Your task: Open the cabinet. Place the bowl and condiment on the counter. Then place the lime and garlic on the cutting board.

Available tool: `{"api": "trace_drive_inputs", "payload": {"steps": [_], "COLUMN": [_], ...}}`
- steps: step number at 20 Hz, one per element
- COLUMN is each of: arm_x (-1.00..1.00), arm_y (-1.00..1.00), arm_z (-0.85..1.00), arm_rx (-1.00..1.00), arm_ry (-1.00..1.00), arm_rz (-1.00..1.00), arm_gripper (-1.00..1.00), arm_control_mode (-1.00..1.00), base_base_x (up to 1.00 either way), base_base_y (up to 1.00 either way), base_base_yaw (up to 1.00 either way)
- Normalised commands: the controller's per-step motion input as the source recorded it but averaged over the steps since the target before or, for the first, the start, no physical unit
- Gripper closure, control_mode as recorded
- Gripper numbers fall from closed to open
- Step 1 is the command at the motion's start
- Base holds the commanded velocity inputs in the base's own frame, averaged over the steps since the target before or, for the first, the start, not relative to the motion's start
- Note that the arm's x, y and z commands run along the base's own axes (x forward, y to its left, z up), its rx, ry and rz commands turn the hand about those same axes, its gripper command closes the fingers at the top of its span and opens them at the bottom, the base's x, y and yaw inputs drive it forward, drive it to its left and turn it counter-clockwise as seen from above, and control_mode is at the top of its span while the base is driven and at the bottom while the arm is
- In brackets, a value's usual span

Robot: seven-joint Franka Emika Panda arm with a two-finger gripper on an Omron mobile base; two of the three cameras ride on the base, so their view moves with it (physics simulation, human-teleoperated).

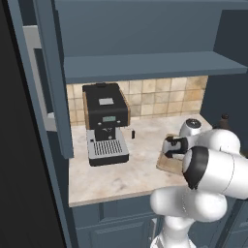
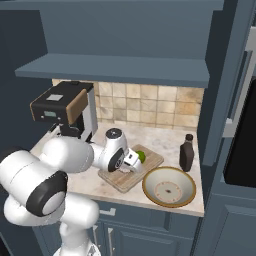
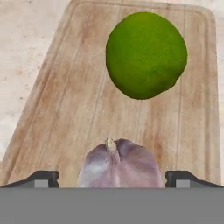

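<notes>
Fingers point(image 3: 113, 178) released, standing clear either side of garlic point(image 3: 118, 164) on cutting board point(image 3: 57, 113); lime point(image 3: 146, 54) lies just beyond

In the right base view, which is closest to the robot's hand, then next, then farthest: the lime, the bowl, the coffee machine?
1. lime: touching-close, just right of the gripper, on the cutting board.
2. bowl: farther right, on the counter.
3. coffee machine: far left, against the tiles.

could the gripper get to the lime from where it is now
Probably yes. The gripper hangs low over the cutting board with its jaws open on either side of the garlic, and the lime lies just ahead on the same board with bare wood between them.
</notes>
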Motion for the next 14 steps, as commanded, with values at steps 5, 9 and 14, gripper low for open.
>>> {"api": "trace_drive_inputs", "payload": {"steps": [5, 9, 14], "arm_x": [-0.30, -0.36, -0.45], "arm_y": [0.00, 0.00, 0.09], "arm_z": [0.46, 0.53, 0.69], "arm_rx": [0.00, 0.00, 0.00], "arm_ry": [-0.11, -0.13, -0.18], "arm_rz": [0.00, 0.00, 0.01], "arm_gripper": [-1.00, -1.00, -1.00], "arm_control_mode": [-1.00, -1.00, -1.00], "base_base_x": [0.00, 0.00, 0.00], "base_base_y": [0.00, 0.00, 0.00], "base_base_yaw": [0.00, 0.00, 0.00]}}
